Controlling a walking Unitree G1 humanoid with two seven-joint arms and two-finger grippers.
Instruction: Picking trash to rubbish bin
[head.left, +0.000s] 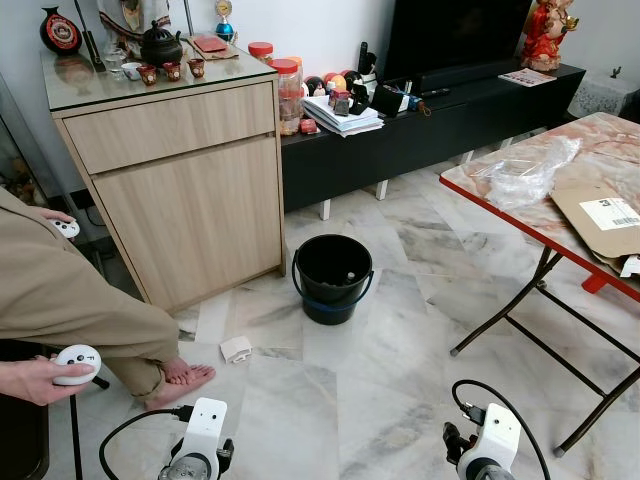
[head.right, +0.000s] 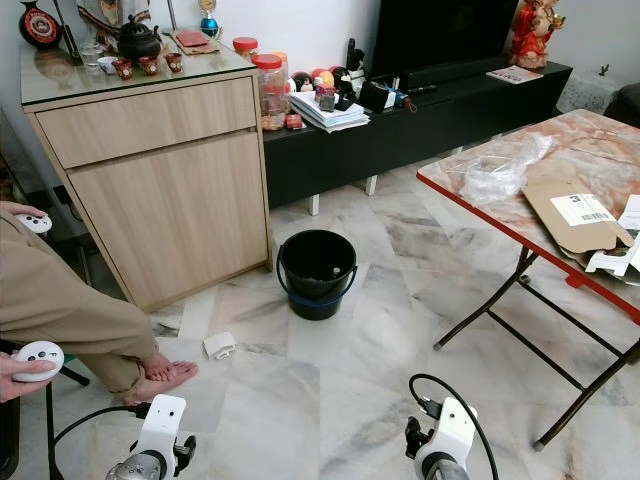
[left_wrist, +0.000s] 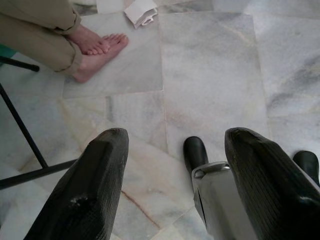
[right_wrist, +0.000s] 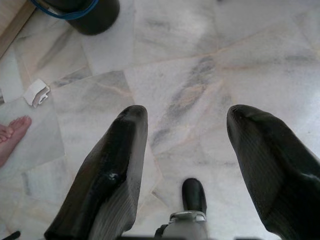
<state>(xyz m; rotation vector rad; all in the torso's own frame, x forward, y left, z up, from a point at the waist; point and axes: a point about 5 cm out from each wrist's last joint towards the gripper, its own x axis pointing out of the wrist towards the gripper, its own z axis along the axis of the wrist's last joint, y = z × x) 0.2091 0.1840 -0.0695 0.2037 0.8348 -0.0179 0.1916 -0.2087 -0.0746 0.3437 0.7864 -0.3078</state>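
**Bare foot beside the scrap, bucket close behind**

The crumpled white paper scrap (head.left: 236, 349) lies on the marble floor just left of the black bucket (head.left: 332, 278), nearer the robot. A seated person's bare foot (head.left: 183, 377) rests near the scrap, so a reaching arm could strike it; a careless step could tip the bucket. The bucket holds something small and pale, too small to identify. The left pincer (left_wrist: 175, 185) and right pincer (right_wrist: 187, 165) hang wide open, holding nothing.
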